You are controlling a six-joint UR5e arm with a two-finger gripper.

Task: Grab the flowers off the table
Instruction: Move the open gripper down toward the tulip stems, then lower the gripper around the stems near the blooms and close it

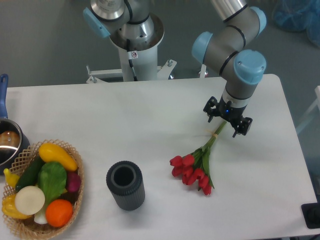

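- Wicker basket [75, 165] of mixed fruit and vegetables sits at the far left of the table [150, 115].
- Dark ribbed cylinder [125, 185] stands upright right of it.
- The flowers [196, 167] lie flat on the table, right of centre, stems running up-right.
- Gripper [227, 119] sits over the stem end, fingers spread either side.

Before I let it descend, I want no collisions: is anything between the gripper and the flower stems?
Nothing visible. The open gripper hangs right over the stem end of the flowers; the table around is bare.
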